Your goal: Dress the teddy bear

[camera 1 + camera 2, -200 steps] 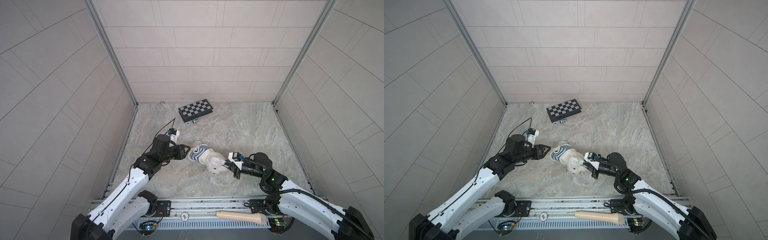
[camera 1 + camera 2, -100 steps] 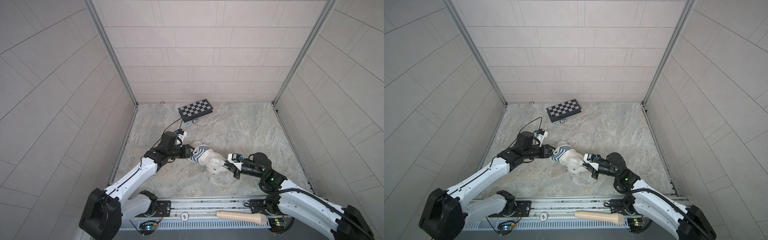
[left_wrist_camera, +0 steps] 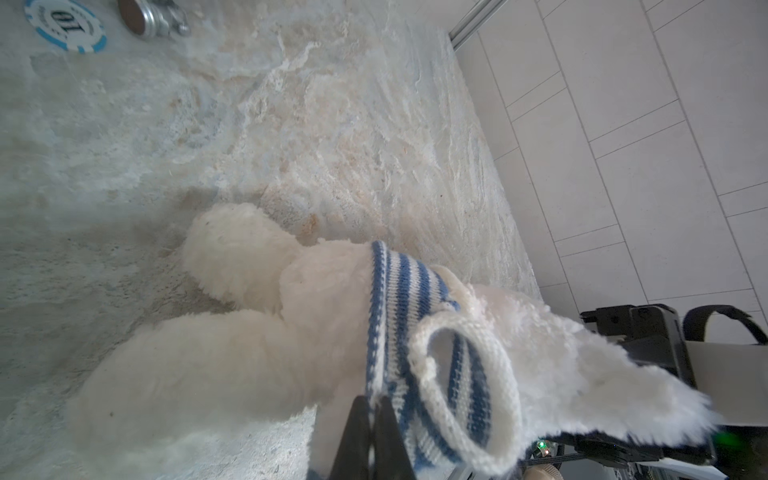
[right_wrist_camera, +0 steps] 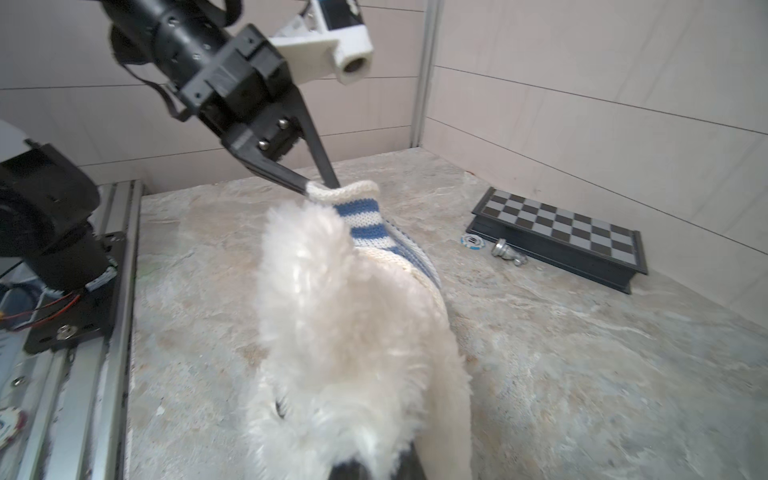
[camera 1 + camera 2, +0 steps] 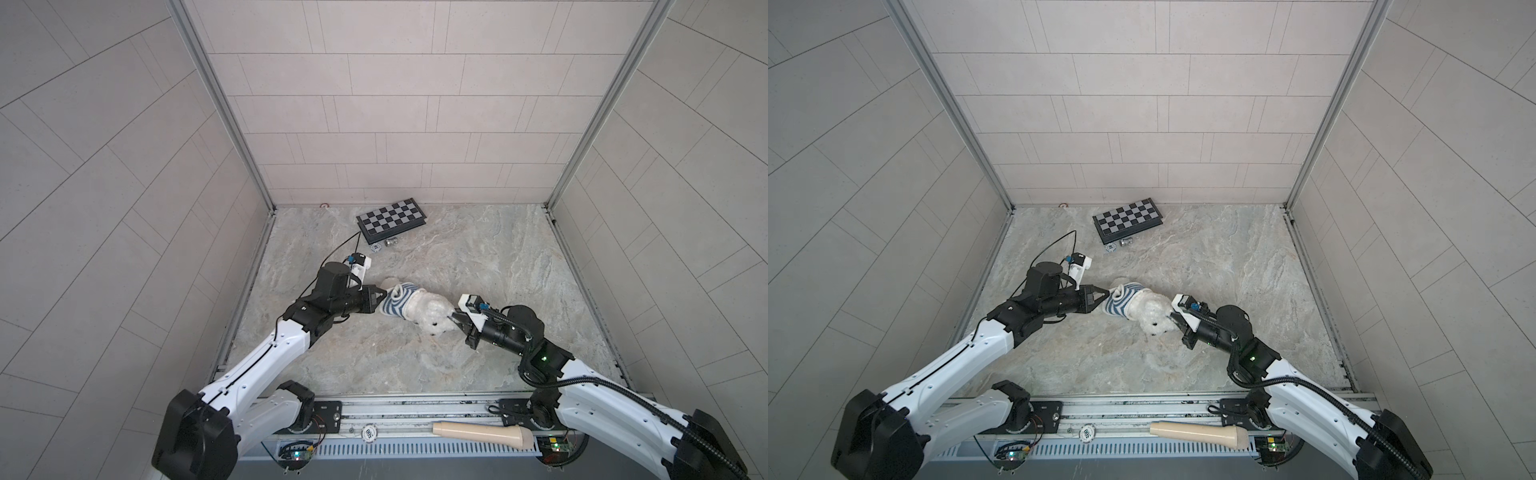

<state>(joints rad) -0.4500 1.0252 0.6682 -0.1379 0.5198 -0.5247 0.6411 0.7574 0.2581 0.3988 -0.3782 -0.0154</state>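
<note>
Left arm (image 5: 266, 353) farther out, at shirt (image 5: 397, 303)

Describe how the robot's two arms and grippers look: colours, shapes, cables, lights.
The left arm and right arm have white shells with black joints. The left gripper and right gripper are black, with tapering fingers. Both wrists carry white camera blocks. A ribbed black hose runs along the right arm, near a green light.

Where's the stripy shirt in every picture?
Top view: striped shirt near the middle, on the teddy bear.
Top view: shirt just left of the middle.
Left wrist: shirt around the bear, at the left gripper's tips.
Right wrist: shirt beyond the bear's head, hem pinched.
Shared landmark: blue-and-white poker chip, seen in all four.
</note>
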